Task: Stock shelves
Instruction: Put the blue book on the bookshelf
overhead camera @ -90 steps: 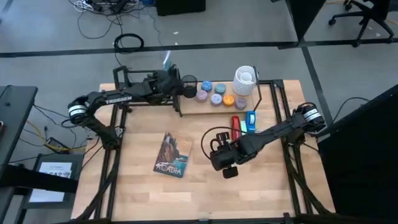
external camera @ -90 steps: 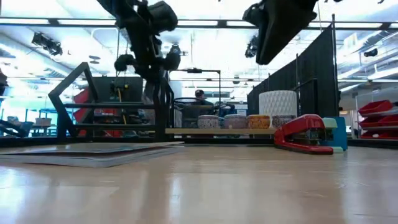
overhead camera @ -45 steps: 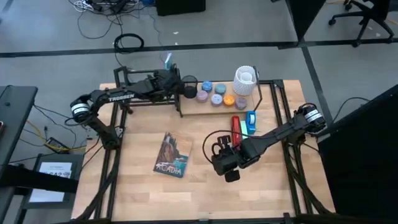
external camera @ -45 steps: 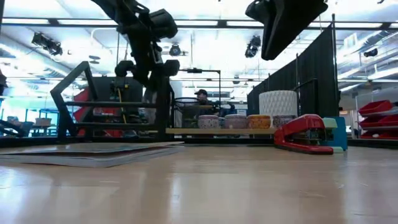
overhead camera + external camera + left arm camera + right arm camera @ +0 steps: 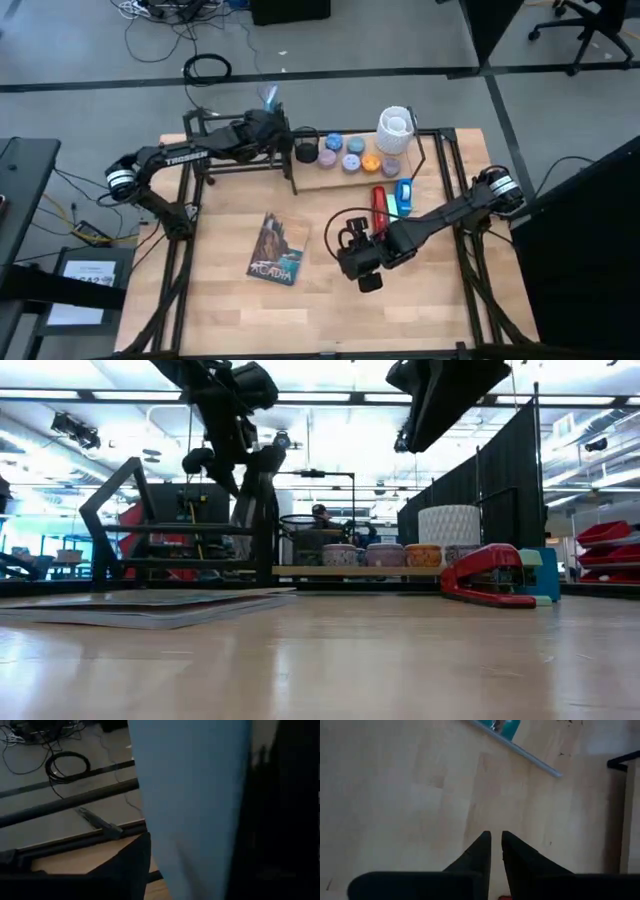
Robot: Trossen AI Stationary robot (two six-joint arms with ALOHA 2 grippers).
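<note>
My left gripper [image 5: 272,122] is over the barred end of the low black metal-tube shelves with pale wooden board [image 5: 300,172] at the table's far edge, clamped on a thin pale-blue book [image 5: 192,805] held upright. My right gripper [image 5: 496,851] hangs above bare tabletop, fingers nearly touching, holding nothing. A flat paperback with a landscape cover [image 5: 276,248] lies near the table's middle

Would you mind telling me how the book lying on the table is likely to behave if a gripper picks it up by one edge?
The book looks thin and lies nearly flat in the low view, so it probably sags or flexes when lifted by an edge. Its cover looks glossy, so the fingers might slip. Lying flush on the table, it likely needs sliding or prying first.
</note>
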